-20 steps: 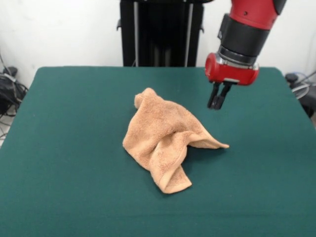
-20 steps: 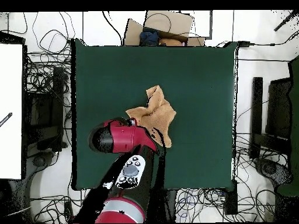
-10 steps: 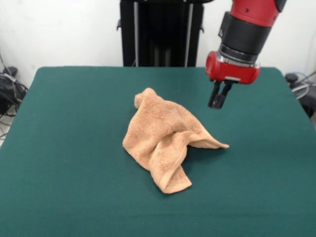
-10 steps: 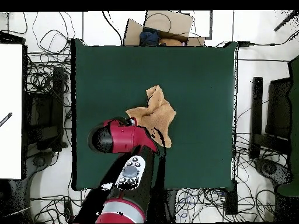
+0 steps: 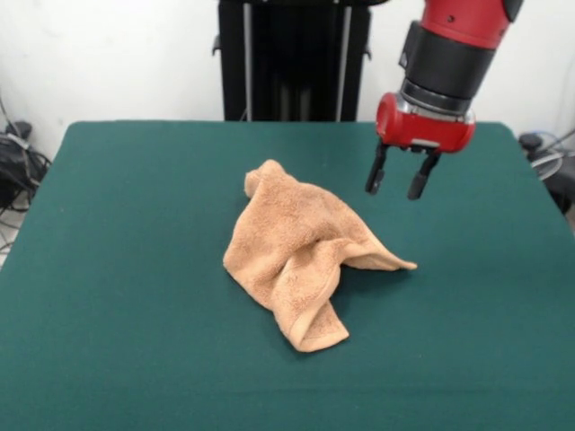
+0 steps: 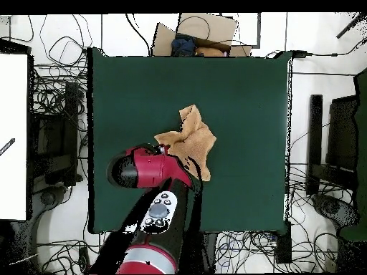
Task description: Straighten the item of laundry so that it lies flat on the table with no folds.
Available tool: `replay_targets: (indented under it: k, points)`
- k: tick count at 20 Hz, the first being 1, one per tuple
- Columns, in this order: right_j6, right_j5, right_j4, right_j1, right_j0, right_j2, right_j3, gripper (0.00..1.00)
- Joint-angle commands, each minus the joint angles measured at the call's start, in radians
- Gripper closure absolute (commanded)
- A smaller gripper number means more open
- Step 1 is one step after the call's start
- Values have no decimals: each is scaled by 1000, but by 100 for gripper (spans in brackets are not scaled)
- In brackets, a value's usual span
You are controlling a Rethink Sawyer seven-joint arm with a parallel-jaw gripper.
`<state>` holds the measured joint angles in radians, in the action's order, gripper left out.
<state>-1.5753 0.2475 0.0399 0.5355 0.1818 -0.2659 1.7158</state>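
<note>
One bench [image 5: 108, 269], dark green felt top, mostly bare. One peach-orange terry towel [image 5: 296, 256], crumpled near the bench's middle, folded over itself, one corner jutting toward my side. One tool [image 5: 395, 182], mine, fingers spread and empty, hanging above the bench just beside the towel. Step, as I judge: approach to grasp. Next: descend onto an outer corner, pinch, draw outward.

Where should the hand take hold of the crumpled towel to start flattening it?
Probably the pointed corner lying flat on the table, nearest the open hand. Come down from above: that tip sticks out clear of the towel and its bunched folds, so pulling it outward should spread the cloth.
</note>
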Motion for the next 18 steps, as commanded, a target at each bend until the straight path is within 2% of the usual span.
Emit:
replay_targets:
  k: [1, 7, 10, 14, 18]
  points:
    - [-220, 21, 27, -37, 20, 16, 24, 0]
    - [-236, -1, 38, -48, 17, 18, 25, 0]
    - [-288, -71, 69, -78, 21, 28, 40, 0]
    - [-313, -74, 108, -81, 36, 27, 31, 0]
    - [-291, -17, 135, -79, 38, 18, -10, 0]
